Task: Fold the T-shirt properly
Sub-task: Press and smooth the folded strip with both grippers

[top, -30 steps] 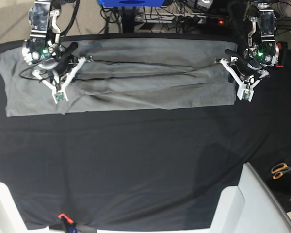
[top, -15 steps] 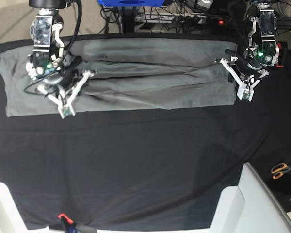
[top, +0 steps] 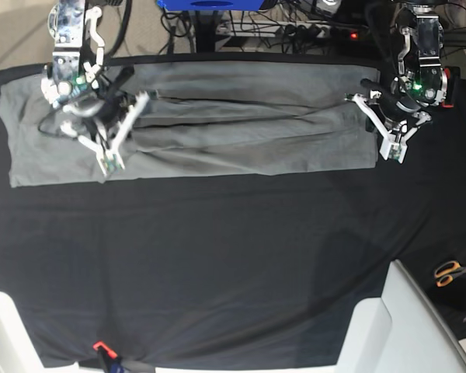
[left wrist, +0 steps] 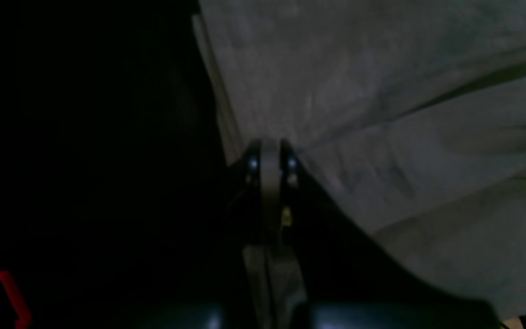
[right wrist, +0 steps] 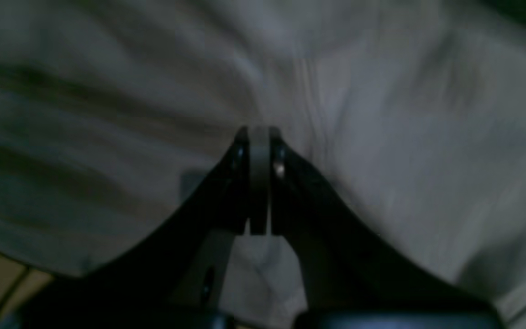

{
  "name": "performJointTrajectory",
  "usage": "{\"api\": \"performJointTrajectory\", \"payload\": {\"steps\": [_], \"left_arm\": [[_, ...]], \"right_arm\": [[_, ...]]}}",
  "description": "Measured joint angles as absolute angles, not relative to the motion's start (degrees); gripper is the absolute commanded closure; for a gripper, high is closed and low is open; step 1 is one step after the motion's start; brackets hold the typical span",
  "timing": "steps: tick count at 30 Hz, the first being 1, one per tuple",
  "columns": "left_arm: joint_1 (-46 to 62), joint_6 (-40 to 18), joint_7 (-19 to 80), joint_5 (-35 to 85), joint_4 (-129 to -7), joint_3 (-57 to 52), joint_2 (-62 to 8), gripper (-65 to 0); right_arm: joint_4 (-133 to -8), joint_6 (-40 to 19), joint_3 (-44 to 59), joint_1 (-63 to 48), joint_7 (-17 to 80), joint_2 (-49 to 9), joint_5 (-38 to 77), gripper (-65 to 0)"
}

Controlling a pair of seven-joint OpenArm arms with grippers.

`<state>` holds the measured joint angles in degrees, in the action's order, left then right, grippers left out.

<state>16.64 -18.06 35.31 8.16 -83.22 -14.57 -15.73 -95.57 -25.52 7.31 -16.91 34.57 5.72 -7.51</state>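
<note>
The grey T-shirt lies in a long, creased band across the far part of the black table cloth, and both grippers sit on it, one at each end.

The left gripper sits at the end of the band, its jaws pressed together. In its wrist view a thin strip of pale fabric runs between the closed fingertips, so it pinches the shirt's edge. To one side of the tips lies the dark cloth; to the other side and ahead of them the grey fabric spreads out, with a dark fold line running away across it. A small red bracket shows low in that view, well away from the tips.

The right gripper is also clamped tight, with nothing caught between its fingertips. Grey fabric fills the space all around it, rippled into soft ridges on one side and smoother on the other. In the base view this gripper points inward along the band.

Orange-handled scissors lie well apart from both grippers, beside a white panel.
</note>
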Motion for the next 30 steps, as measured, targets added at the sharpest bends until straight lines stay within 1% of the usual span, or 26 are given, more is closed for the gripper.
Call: {"api": "performJointTrajectory", "payload": {"steps": [2, 7, 11, 13, 18, 24, 30], "left_arm": [[16.67, -18.06, 35.35, 8.16, -83.22, -14.57, -15.7, 0.0], [16.64, -18.06, 35.33, 8.16, -83.22, -14.57, -15.57, 0.0], [16.64, -18.06, 35.35, 8.16, -83.22, -14.63, -15.57, 0.0], [16.69, -18.04, 35.33, 8.16, -83.22, -14.68, -15.59, 0.0], [16.69, -18.06, 35.33, 8.16, -83.22, -14.68, -15.57, 0.0], [16.67, -18.06, 35.31, 8.21, -83.24, -14.68, -15.57, 0.0], [16.67, -18.04, 35.31, 8.19, -83.18, -14.7, -15.9, 0.0]], "right_arm": [[-95.29, -25.45, 7.29, -14.37, 36.84, 5.85, -7.75, -0.5], [-89.06, -24.91, 7.51, -8.62, 36.38, 4.91, -7.88, -0.5], [-84.6, -24.14, 8.67, -6.94, 36.18, 4.89, -7.49, -0.5], [-82.39, -21.39, 8.86, -6.39, 33.95, 4.1, -8.01, -0.5], [-76.97, -20.82, 9.45, -6.22, 29.71, 3.77, -7.92, -0.2], [-77.08, -20.69, 9.47, -7.33, 28.77, 3.92, -7.77, -0.2], [-82.94, -20.82, 9.15, -12.75, 30.24, 4.45, -7.51, -0.2]]}}
